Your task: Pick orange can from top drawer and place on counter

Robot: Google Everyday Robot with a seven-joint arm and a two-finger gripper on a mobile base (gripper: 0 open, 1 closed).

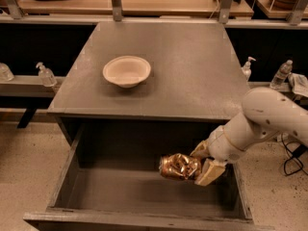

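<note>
Hand (pixel 199 166) clamped on the right end of the orange can (pixel 179 166), one pale finger above and one below, closed as far as the dented metal allows. From the left: top drawer (pixel 67 172) standing wide open under the desk (pixel 192 71). Cream bowl (pixel 126 70) upright on the left half of the desk, well apart from the drawer opening and from the grasp. Can right of centre inside the drawer, below the desk's front edge; lifted just clear of the drawer floor. White arm (pixel 269 114) reaching down into the drawer from the right. Likely trouble, as a judgement: slipping or swivelling downward during the lift, owing to a hold on only one end of a shiny, wrinkled surface; knocking against the desk's front edge on the way up, owing to the overhang close above; rolling after release on the desk, if set down sideways and not upright. Can lying on its side, long axis roughly left to right, free end pointing toward the drawer's left wall, gripped end toward the arm.
</note>
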